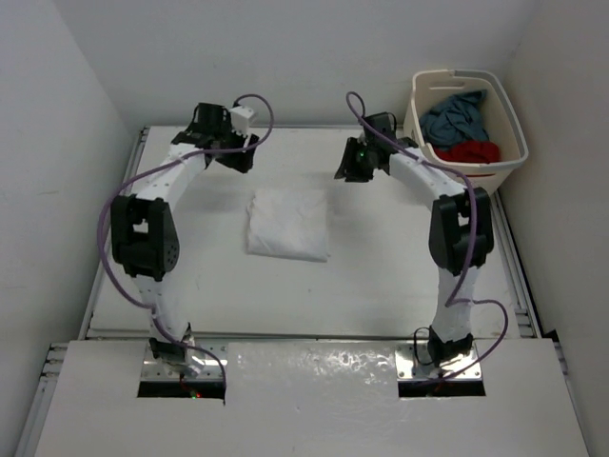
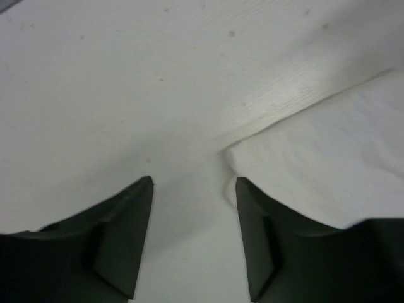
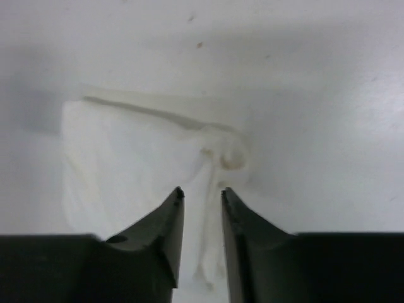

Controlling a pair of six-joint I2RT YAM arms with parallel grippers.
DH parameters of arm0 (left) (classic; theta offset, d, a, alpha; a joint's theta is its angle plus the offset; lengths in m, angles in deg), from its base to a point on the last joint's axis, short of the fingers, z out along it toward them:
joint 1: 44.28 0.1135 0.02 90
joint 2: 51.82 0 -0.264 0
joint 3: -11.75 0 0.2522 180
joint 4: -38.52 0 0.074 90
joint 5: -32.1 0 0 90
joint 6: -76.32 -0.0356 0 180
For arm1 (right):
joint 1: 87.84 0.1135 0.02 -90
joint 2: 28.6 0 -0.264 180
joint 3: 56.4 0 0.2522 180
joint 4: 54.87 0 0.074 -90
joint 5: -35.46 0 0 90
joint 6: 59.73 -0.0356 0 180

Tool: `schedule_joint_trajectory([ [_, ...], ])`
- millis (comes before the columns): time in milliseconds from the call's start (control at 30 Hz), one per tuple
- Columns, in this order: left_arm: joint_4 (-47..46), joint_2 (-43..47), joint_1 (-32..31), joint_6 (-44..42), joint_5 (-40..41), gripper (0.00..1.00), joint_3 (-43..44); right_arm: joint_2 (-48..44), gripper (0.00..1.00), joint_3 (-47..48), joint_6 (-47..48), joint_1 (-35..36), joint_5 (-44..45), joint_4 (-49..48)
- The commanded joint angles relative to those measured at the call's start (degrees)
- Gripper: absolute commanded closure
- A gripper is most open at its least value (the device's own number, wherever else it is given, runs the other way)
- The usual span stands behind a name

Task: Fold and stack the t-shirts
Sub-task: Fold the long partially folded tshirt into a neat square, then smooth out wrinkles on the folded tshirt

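The left pincer point(image 2: 194, 181) and right pincer point(image 3: 202, 190) stand spread, empty; a finger could snag the folded white shirt point(image 1: 288, 224) mid-frame and undo it.

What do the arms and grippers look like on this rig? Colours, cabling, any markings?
Left arm and right arm: white links, chunky black joint housings, a purple cable looping along each. Fingers matt black, tapering wedges. Green light at the right wrist. No markings legible.
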Motion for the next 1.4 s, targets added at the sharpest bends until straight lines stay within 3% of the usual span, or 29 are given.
schedule_joint_trajectory([
  [0, -4.6, 9.1, -0.9, 4.7, -7.9, 0.50, -6.7, -7.8, 0.75, -6.7, 1.6, 4.8, -1.0, -5.5],
  [67, -4.8, 9.5, -2.2, 4.8, -11.5, 0.62, -10.6, -6.6, 0.96, -9.5, -2.5, 6.7, -4.6, -11.4],
  [100, -4.0, 7.5, -3.6, 4.9, -11.7, 0.68, -11.0, -5.3, 1.00, -9.6, -4.1, 7.1, -5.9, -13.3],
  [267, -5.3, -0.4, -4.2, 9.2, -14.8, 0.68, -12.1, 3.8, 1.00, -7.8, -10.6, 7.8, -8.8, -20.1],
  [533, -13.4, -5.7, -2.6, 11.4, -4.5, 0.67, -14.3, 12.1, 1.00, -8.8, -14.1, 3.3, -3.1, -22.4],
  [733, -14.9, -5.4, -1.6, 11.7, -1.8, 0.68, -16.7, 13.1, 1.00, -9.0, -13.5, -0.2, -0.4, -21.1],
  [833, -14.7, -4.3, -1.1, 11.9, -1.5, 0.66, -15.4, 13.7, 1.00, -4.7, -10.8, -1.5, 0.9, -16.4],
  [1033, -12.8, -1.3, -1.1, 12.4, -1.2, 0.57, -8.4, 16.6, 1.00, 15.9, -0.5, -2.4, 4.9, -0.2],
  [1100, -11.0, -0.4, -1.1, 12.3, -1.1, 0.53, -6.5, 14.3, 0.93, 18.7, 0.9, -2.4, 4.5, 0.5],
  [1200, -10.9, 3.3, -1.1, 12.6, -1.0, 0.48, -5.4, 8.0, 0.84, 14.2, 3.5, -1.9, 4.1, 0.6],
  [1233, -10.7, 4.5, -1.1, 12.7, -1.0, 0.48, -5.6, 6.1, 0.84, 14.2, 3.5, -1.6, 4.1, 1.0],
  [1367, -8.5, 11.5, -1.5, 12.6, -5.6, 0.52, -10.6, -6.2, 0.92, -5.7, 2.8, 0.9, 2.5, -3.5],
])
